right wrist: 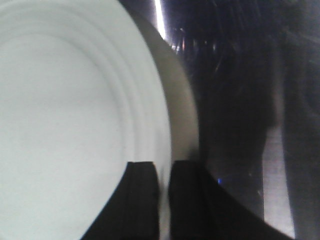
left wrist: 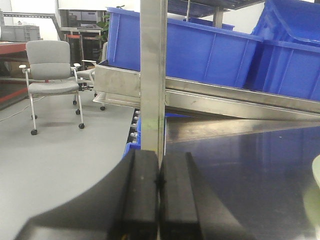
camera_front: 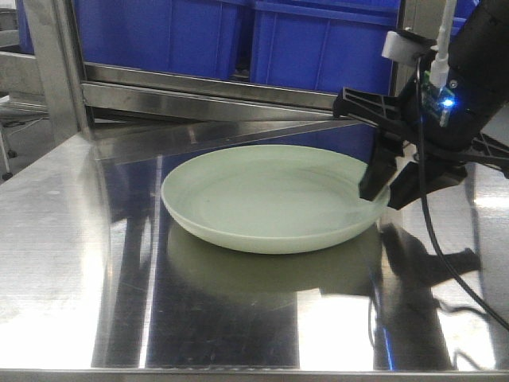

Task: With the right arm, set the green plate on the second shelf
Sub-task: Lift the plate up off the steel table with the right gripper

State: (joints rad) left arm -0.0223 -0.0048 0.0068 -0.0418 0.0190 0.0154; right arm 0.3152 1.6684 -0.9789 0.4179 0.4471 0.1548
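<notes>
The green plate (camera_front: 270,199), pale and round, lies on the shiny steel table (camera_front: 79,263). My right gripper (camera_front: 390,189) comes in from the right, one finger inside the plate's right rim and one outside it. In the right wrist view the plate (right wrist: 70,115) fills the left side, and the right gripper (right wrist: 164,172) is shut on the thin rim. My left gripper (left wrist: 160,182) is shut with nothing between its pads, pointing at a steel upright (left wrist: 152,75). The plate's edge just shows at the right of the left wrist view (left wrist: 316,172).
Blue plastic bins (camera_front: 318,40) stand on a steel shelf rail (camera_front: 215,95) right behind the plate. A steel post (camera_front: 56,72) rises at the back left. A grey office chair (left wrist: 50,70) stands on the floor beyond the table's left edge.
</notes>
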